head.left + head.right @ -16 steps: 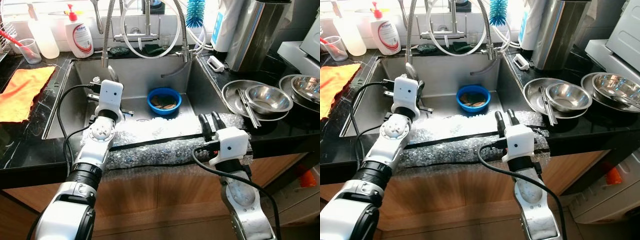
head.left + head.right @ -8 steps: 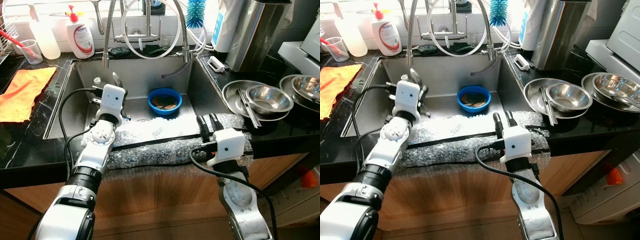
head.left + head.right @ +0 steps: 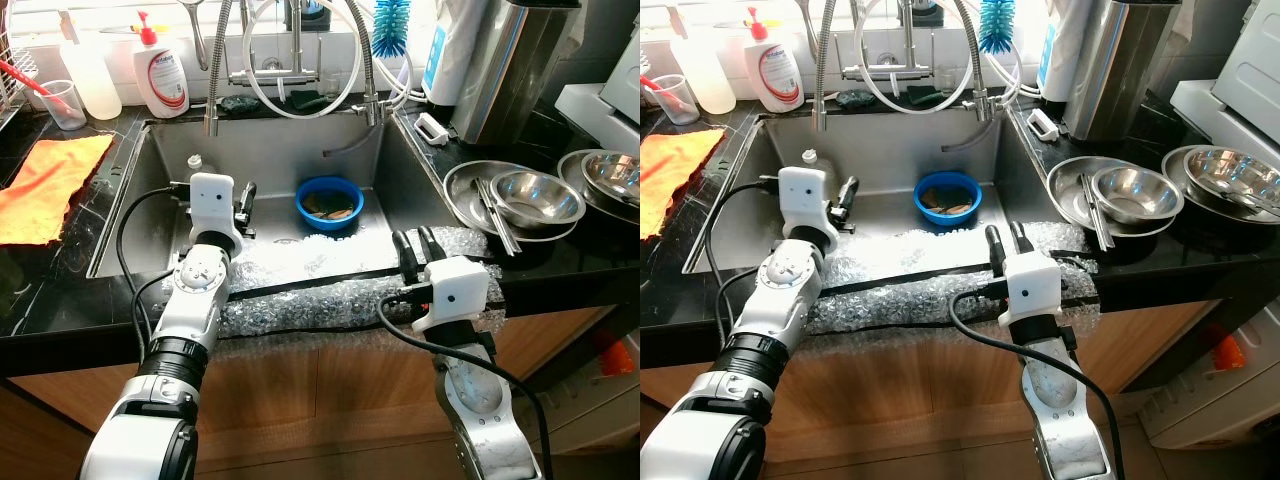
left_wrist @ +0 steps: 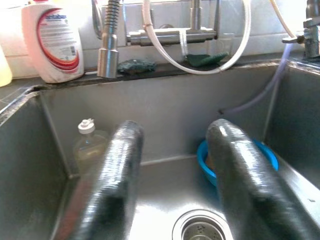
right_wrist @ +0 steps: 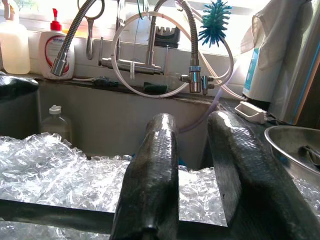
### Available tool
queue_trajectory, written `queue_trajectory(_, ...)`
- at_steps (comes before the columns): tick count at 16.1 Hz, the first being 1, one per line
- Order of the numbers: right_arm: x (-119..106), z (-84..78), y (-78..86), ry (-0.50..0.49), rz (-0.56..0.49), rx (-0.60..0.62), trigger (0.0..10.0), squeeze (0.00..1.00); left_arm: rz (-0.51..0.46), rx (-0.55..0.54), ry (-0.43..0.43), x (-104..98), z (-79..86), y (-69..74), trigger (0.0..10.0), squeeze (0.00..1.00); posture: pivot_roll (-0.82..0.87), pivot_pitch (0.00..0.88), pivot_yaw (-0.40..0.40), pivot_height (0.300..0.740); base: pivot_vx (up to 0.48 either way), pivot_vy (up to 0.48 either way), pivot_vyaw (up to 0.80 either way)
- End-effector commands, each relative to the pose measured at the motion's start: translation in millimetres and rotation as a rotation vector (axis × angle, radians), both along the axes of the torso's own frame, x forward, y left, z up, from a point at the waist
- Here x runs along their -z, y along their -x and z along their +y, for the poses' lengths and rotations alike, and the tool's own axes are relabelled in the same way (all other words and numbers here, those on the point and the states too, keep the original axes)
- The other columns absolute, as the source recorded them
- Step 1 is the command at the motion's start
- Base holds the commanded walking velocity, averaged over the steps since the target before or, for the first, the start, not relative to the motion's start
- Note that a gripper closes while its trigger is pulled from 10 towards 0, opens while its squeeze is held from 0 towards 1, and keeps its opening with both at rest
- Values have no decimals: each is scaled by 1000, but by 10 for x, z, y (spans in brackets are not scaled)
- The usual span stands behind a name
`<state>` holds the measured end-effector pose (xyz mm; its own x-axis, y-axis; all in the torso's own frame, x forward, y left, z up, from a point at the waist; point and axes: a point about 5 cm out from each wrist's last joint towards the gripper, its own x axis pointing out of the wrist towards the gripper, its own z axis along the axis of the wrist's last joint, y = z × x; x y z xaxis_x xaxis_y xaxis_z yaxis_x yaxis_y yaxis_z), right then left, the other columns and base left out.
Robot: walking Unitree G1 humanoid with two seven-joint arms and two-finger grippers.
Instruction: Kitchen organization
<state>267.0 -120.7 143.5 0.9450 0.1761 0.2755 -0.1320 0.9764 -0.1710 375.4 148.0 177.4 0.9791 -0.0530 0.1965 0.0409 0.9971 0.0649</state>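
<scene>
My left gripper [image 4: 172, 195] hangs over the sink [image 3: 150, 215], fingers apart and empty, near the blue bowl [image 3: 328, 201]. My right gripper [image 5: 192, 165], also parted and empty, rests above the bubble wrap [image 3: 320, 275]. The soap bottle [image 3: 160, 70] label is partly readable.

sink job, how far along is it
Done: steel bowls already sit stacked on the right counter. In hand: nothing; the left gripper hangs open over the steel sink, and the right gripper rests open on the bubble wrap. Left: the blue bowl and the small clear bottle are still in the sink.
</scene>
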Motion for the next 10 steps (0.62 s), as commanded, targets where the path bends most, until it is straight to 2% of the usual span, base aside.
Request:
queue_trajectory(1, 17, -8, -11, 0, 9, 7, 10000, 0, -48, -7, 12, -130, 18, -8, 10000, 0, -31, 3, 13, 740, 0, 0, 0)
queue_trajectory(4, -18, -65, -36, 9, -2, 35, 10000, 0, -254, -39, -48, -478, 111, 93, 10000, 0, -35, 16, 12, 740, 0, 0, 0)
queue_trajectory(5, -38, -88, -43, 12, -10, 46, 10000, 0, -295, -48, -53, -560, 158, 135, 10000, 0, -36, 17, 13, 740, 0, 0, 0)
queue_trajectory(7, -100, -169, -63, -11, -24, 88, 10000, 0, -349, -61, -81, -649, 287, 273, 10000, 0, -39, 21, 16, 740, 0, 0, 0)
queue_trajectory(8, -120, -251, -83, -45, -19, 142, 10000, 0, -354, -68, -121, -643, 365, 381, 10000, 0, -32, 24, 16, 740, 0, 0, 0)
queue_trajectory(10, -67, -309, -113, -90, 27, 186, 10000, 0, -325, -83, -137, -556, 436, 511, 10000, 0, -22, 27, 10, 740, 0, 0, 0)
